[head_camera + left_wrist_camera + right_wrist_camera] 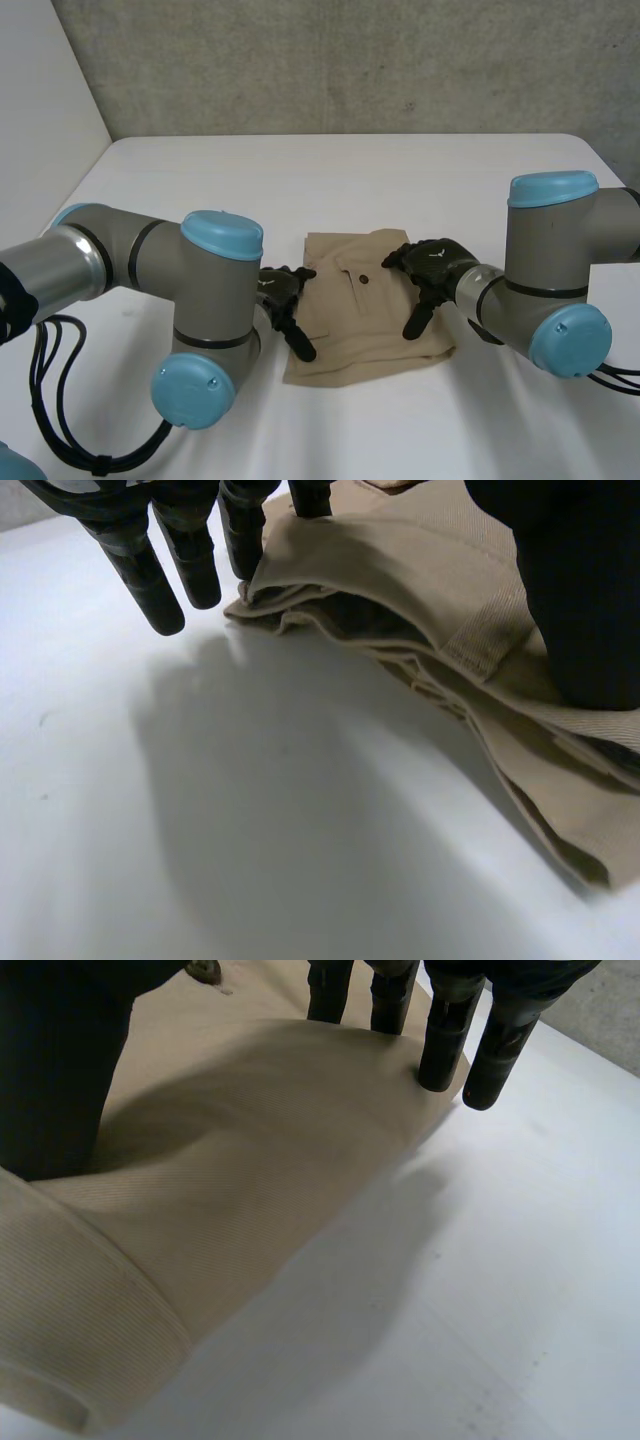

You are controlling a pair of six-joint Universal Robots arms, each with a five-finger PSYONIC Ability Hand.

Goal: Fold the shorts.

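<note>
Shorts [365,320] folded at lower centre of frame, one hand on each side edge. Both hands slack, nothing pinched.

Near hem lies flat on the desk [330,180]. Left hand [287,305] is at the cloth's left edge, right hand [430,272] on its right edge a bit farther back, bare desk beyond. The cloth lies between the hands, so neither is nearer. I'd guess no further fold follows. Left wrist view shows what the head view hides: stacked layers at the edge, fingers [150,575] straight just outside it, thumb [580,610] on top. Right wrist view: fingers [440,1045] straight at the cloth's edge, thumb [60,1080] on the cloth, fabric humped between.
</note>
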